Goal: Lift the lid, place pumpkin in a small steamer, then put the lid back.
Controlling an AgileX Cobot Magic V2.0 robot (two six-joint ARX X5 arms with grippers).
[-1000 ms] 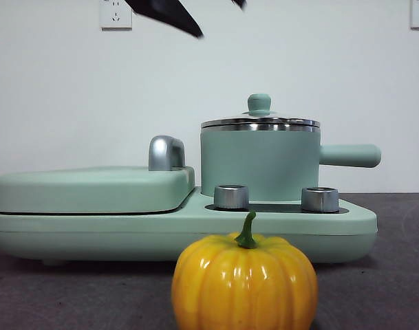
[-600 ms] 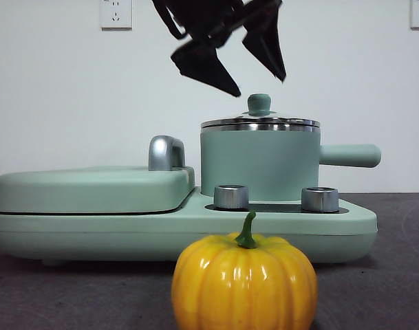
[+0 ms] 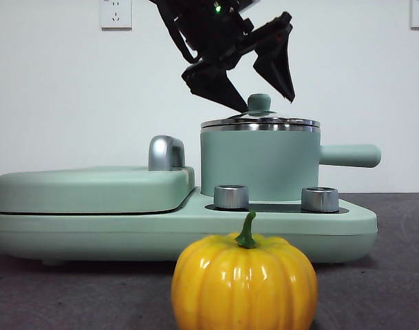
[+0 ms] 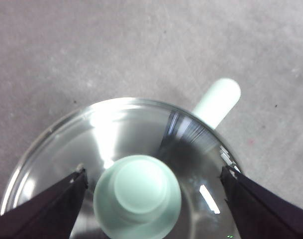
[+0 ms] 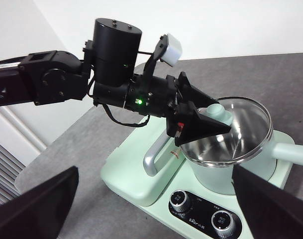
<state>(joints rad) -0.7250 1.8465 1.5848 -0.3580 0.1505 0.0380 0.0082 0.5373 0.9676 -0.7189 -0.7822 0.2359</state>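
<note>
Both jaws of the left end effector [image 3: 264,104] straddle the lid [image 4: 126,149] knob, spread apart; the lid sits on the small steamer [image 3: 259,165], its contents unclear.

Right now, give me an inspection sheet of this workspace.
Surface: dark grey table.
Job's things: clear glass lid with mint green knob sits on the mint green steamer pot; glossy yellow-orange pumpkin stands on the table in front.
Clutter: mint green cooker base with closed griddle cover and two steel dials.
Grippers: left gripper open, astride the knob; right gripper open, apart.
Cables: black cable on the left wrist.
Surroundings: white wall, sockets.
</note>
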